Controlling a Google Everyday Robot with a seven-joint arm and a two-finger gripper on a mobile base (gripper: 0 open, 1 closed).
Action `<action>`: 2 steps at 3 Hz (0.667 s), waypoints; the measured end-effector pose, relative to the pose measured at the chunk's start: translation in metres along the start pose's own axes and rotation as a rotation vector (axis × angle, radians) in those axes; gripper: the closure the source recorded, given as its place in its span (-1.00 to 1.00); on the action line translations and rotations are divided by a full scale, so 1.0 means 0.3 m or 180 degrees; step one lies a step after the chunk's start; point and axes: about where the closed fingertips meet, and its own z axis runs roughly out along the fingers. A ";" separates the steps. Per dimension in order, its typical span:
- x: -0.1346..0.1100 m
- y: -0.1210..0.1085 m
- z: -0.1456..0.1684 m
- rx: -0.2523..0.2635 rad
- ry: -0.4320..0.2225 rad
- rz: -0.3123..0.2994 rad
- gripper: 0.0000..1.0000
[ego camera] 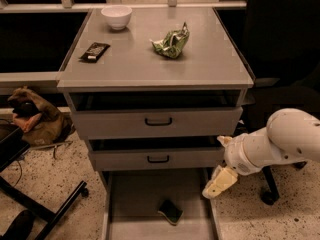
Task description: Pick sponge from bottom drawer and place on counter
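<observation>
The sponge [171,211], dark green on top with a tan edge, lies on the floor of the open bottom drawer [135,199], right of its middle. My gripper [219,181] hangs over the drawer's right rail, above and to the right of the sponge, apart from it. It holds nothing. The counter [150,59] is the grey top of the cabinet, well above the gripper.
On the counter stand a white bowl [116,17], a flat black wrapper [94,51] and a crumpled green foil bag [171,42]. Two grey drawers with black handles [158,121] are slightly open. A chair base [45,209] stands at left, a brown bag [35,121] beside it.
</observation>
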 end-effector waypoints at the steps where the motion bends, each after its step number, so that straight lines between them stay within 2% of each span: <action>1: 0.030 0.027 0.124 -0.0016 -0.0040 0.0034 -1.00; 2: 0.125 0.120 0.416 -0.0184 -0.0208 0.0164 -1.00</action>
